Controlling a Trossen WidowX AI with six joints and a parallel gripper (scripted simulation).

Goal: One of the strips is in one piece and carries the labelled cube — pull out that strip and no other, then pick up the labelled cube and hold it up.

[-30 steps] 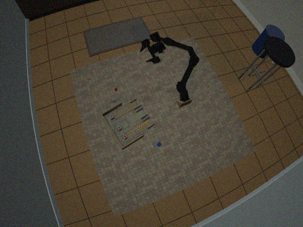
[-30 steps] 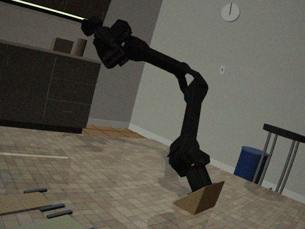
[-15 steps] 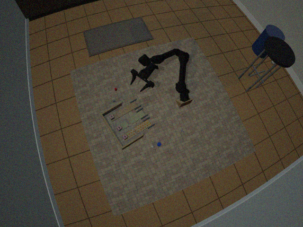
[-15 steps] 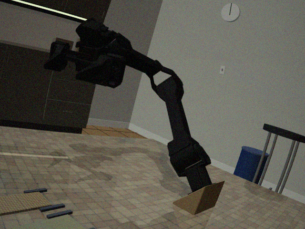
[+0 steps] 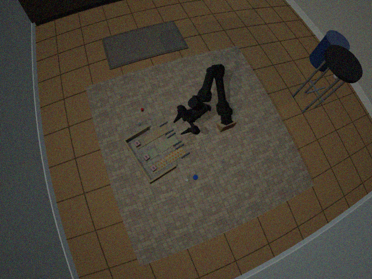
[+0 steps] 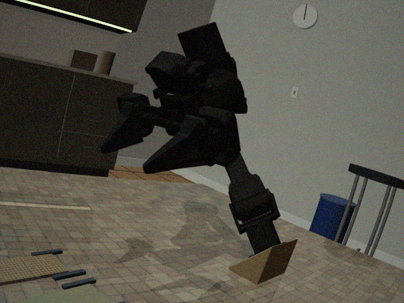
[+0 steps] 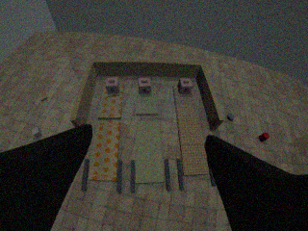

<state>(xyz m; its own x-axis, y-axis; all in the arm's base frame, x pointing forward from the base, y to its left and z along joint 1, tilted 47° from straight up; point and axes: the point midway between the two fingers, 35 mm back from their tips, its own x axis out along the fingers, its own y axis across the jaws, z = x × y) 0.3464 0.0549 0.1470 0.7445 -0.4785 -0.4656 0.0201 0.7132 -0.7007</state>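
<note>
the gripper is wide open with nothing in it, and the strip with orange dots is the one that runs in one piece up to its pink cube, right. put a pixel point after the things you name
Not quite: the strip with orange dots (image 7: 107, 149) is split by a gap, as the wrist view shows. The gripper (image 5: 178, 128) (image 6: 123, 160) (image 7: 150, 137) is indeed wide open with nothing in it.
</note>
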